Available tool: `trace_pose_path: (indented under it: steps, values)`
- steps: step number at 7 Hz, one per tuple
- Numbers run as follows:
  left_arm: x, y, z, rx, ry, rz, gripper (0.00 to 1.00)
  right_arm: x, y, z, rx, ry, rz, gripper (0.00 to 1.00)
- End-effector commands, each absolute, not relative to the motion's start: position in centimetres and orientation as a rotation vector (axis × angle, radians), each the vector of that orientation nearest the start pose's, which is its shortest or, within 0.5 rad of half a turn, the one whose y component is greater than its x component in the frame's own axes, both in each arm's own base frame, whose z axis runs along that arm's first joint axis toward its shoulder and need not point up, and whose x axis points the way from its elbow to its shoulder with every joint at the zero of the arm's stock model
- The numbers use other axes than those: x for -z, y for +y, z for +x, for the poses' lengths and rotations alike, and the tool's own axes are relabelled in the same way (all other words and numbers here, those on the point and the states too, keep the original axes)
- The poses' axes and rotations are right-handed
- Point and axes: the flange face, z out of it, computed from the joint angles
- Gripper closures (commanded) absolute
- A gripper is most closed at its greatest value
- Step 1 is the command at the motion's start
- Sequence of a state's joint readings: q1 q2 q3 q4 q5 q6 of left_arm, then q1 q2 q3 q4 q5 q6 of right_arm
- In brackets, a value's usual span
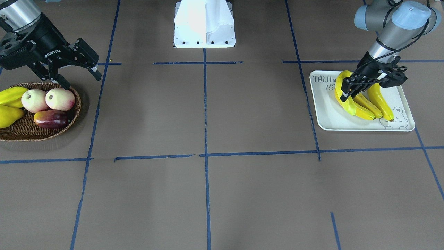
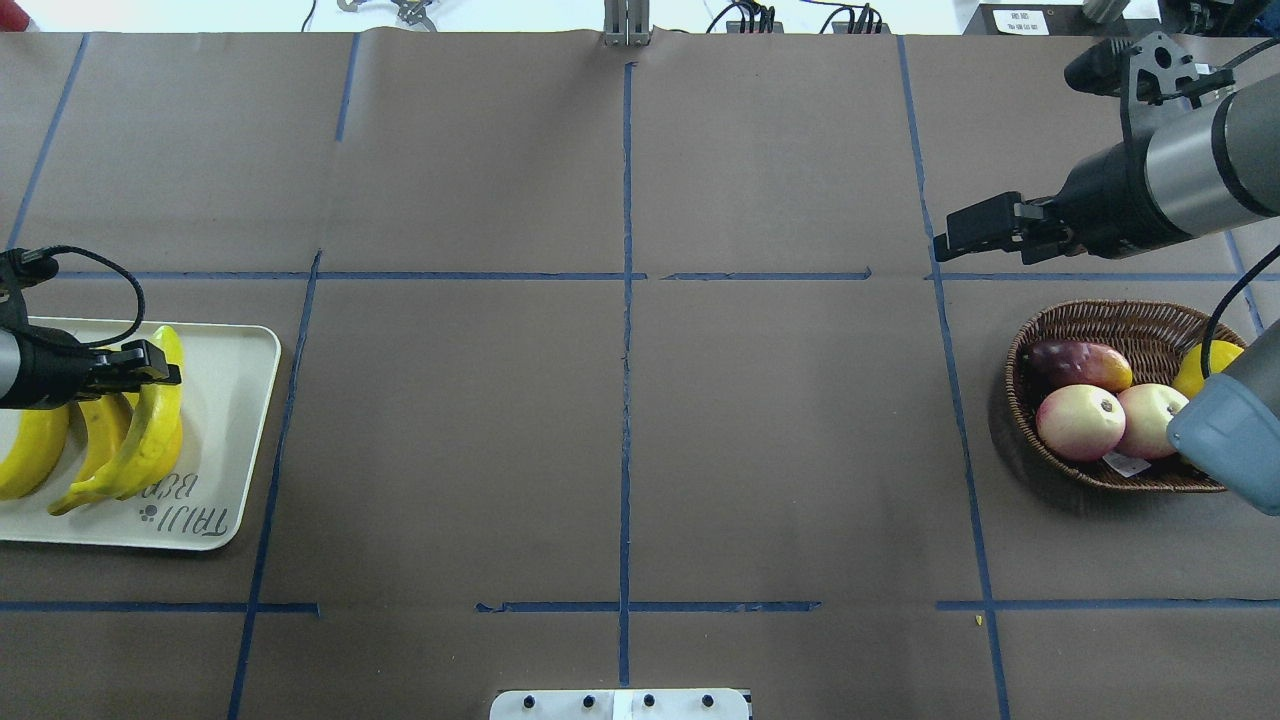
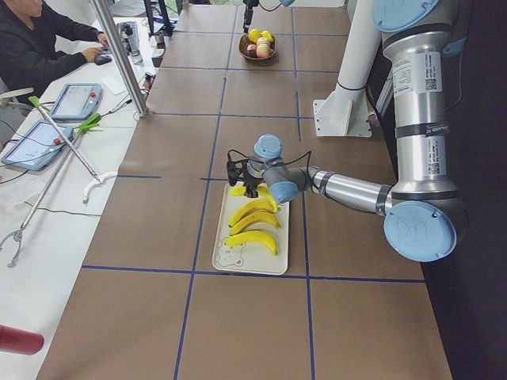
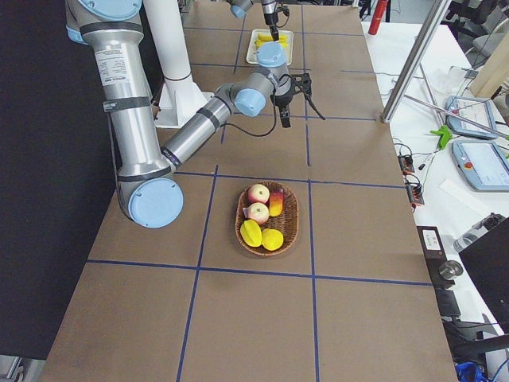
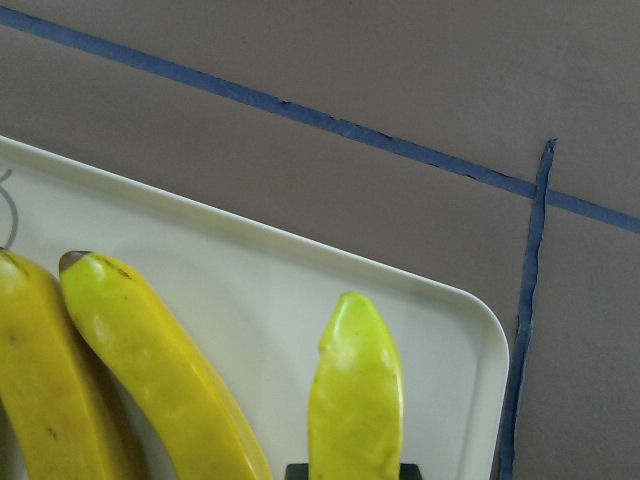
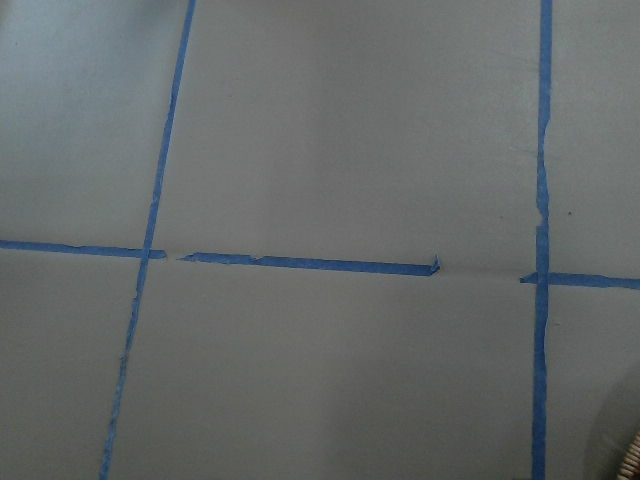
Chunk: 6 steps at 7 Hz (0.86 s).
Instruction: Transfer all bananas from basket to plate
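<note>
Bright-yellow bananas (image 1: 380, 100), pale white plate (image 1: 332, 120), brown woven basket (image 1: 21, 131) — brown table (image 1: 256, 111) crossed by blue tape lines (image 1: 205, 104).

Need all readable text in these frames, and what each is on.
"ROBOTIQ": on the body of the right tool.
"TAIJI" and "BEAR": printed in the corner of the plate.
Arm stickers and fruit label: too small to read.
</note>
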<state>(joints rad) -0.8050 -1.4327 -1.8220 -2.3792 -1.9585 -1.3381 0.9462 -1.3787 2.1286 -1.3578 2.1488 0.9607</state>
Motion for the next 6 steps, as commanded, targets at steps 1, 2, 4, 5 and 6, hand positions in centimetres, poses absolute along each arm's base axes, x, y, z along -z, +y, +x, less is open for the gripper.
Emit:
trace_pose_path:
  steps: [1,2,4,5,6]
  values:
    - [-50.9,-40.6,26.3,0.339,0.974,0.135,0.94,-28.0,-44.7,-22.2,-0.019,-1.032,0.281,0.0]
    - [-50.6,-40.8,26.7,0.337,0.98,0.133,0.4,-28.4,-44.7,-22.2,-0.018,-1.028,0.278,0.0]
    - [-50.1,-41.2,27.4,0.33,0.989,0.139,0.0,-29.0,-44.7,-21.5,-0.005,-1.022,0.278,0.0]
    - [-50.1,-41.2,27.4,0.328,0.99,0.139,0.0,-29.8,-44.8,-20.9,0.005,-1.006,0.286,0.0]
    - [-50.1,-41.0,27.2,0.319,0.991,0.136,0.0,-30.8,-45.0,-19.7,0.008,-0.988,0.29,0.0]
